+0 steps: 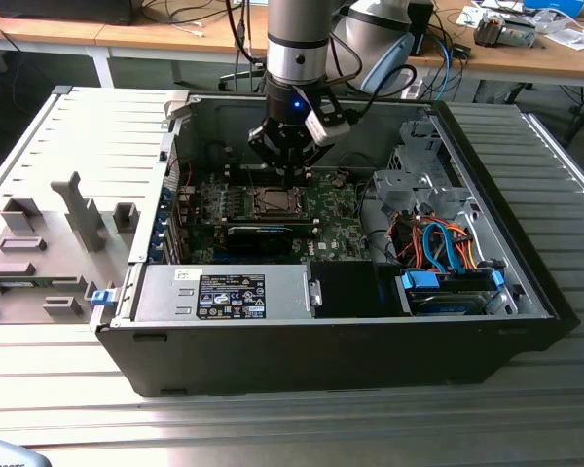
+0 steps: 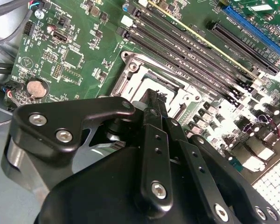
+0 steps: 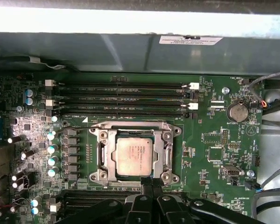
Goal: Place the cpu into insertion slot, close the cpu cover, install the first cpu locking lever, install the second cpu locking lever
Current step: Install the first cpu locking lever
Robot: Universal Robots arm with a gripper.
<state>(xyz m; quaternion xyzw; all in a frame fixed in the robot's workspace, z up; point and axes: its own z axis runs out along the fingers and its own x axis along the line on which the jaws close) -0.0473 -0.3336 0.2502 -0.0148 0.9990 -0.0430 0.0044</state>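
I have the gripper (image 1: 290, 177) low inside the open computer case (image 1: 487, 195), just above the motherboard (image 3: 210, 140) at the processor socket (image 3: 133, 156). In the first wrist view the fingers (image 3: 151, 184) look pressed together with nothing between them, their tips sitting at the socket frame's near edge.

The cpu (image 3: 134, 156) lies flat in the socket, silvery top up, and the metal cover frame appears to be down around it. Lever state: I can't tell whether either one is latched; a thin wire lever (image 3: 72, 127) sticks out from the socket's upper left corner in the first wrist view.

Orientation: the chip is close to square, so it has no real long axis. Its edges run parallel with the socket frame and the memory slots. The print on its top is too small to tell which way it faces.

Risks, as I judge them:
- Fingertips are very close to the frame; a small sideways drift could scrape the cover or the chip top.
- If the chip isn't fully seated, pressing on the cover could bend socket contacts.
- Capacitors (image 3: 52, 149) stand just beside the socket, so a lever sweep on that side has little room.
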